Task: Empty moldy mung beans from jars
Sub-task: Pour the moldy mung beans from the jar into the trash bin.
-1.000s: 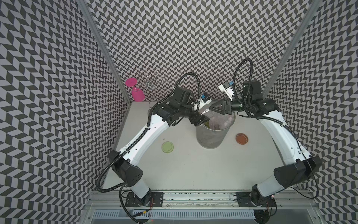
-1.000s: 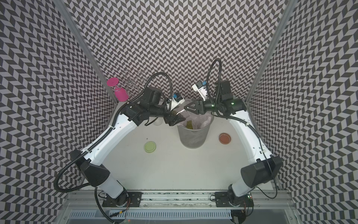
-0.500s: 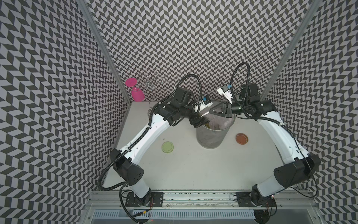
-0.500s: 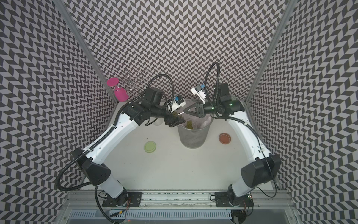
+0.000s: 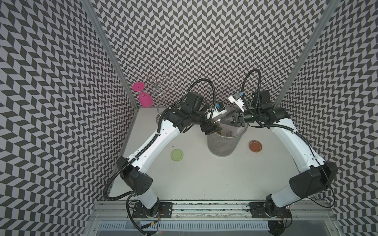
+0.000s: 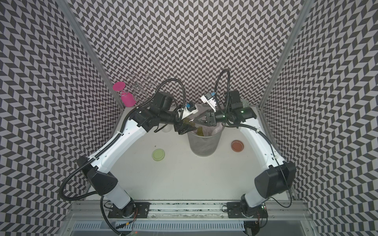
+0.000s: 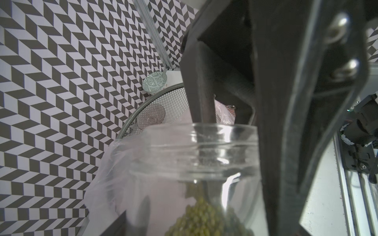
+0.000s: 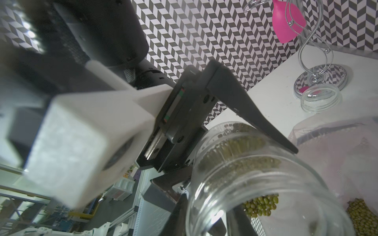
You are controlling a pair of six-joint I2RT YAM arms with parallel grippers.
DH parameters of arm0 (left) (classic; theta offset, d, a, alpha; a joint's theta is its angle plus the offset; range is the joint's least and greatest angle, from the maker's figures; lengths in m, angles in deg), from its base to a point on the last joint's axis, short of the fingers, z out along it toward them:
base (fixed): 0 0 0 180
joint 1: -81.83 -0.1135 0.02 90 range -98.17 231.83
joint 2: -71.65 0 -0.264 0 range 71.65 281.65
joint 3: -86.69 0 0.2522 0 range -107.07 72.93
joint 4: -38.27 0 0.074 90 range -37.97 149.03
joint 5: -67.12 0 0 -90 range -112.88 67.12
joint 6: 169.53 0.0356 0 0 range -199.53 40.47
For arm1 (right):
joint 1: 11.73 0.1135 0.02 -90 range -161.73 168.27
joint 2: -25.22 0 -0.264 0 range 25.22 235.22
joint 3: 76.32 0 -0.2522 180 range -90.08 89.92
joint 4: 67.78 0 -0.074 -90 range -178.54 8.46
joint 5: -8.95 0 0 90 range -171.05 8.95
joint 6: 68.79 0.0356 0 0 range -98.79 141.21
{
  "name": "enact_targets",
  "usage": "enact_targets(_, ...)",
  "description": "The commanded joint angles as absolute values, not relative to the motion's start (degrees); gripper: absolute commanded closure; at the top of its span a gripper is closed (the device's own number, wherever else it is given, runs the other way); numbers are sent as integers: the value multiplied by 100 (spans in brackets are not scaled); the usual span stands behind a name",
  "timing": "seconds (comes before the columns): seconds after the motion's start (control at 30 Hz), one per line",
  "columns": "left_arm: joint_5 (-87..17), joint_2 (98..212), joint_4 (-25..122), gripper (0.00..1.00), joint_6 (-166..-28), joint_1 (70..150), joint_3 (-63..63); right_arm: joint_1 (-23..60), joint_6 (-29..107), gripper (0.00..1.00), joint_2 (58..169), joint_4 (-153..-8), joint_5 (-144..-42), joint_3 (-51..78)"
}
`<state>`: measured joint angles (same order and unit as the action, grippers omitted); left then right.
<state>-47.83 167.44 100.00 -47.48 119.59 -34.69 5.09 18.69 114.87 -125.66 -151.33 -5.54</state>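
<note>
Chevron-patterned walls (image 5: 194, 40) enclose a white table (image 5: 204, 177). The left gripper (image 5: 213, 125) is clamped wide around the body of a lidless clear glass jar (image 8: 255, 173). The jar is tipped on its side, base toward the palm, threaded mouth pointing away at the right gripper (image 5: 222, 121), above the lined bin (image 5: 223, 145). Olive-green mung beans (image 8: 260, 204) cling inside. The right gripper's jaws stand narrow at the rim, one finger inside; whether they pinch the glass is unclear.

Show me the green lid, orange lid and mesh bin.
green lid (image 5: 177, 155), in a top view, its centre.
orange lid (image 5: 255, 146), in a top view, its centre.
mesh bin (image 5: 222, 145), in a top view, outer wall.
</note>
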Motion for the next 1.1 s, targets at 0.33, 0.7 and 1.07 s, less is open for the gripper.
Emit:
enact_targets(0.33, -4880, 16599, 9332, 85, -4625, 11980, -3704, 577, 1880, 100, 11256, -12295, -15417, -299)
enact_targets(0.7, -4524, 16249, 8560, 8, -4977, 11958, -3149, 106, 3127, 100, 10905, -10665, -15700, 200)
enact_targets(1.07, -4115, 15880, 8021, 0, -5307, 11936, -2734, -144, 4638, 100, 10592, -8773, -15879, 943)
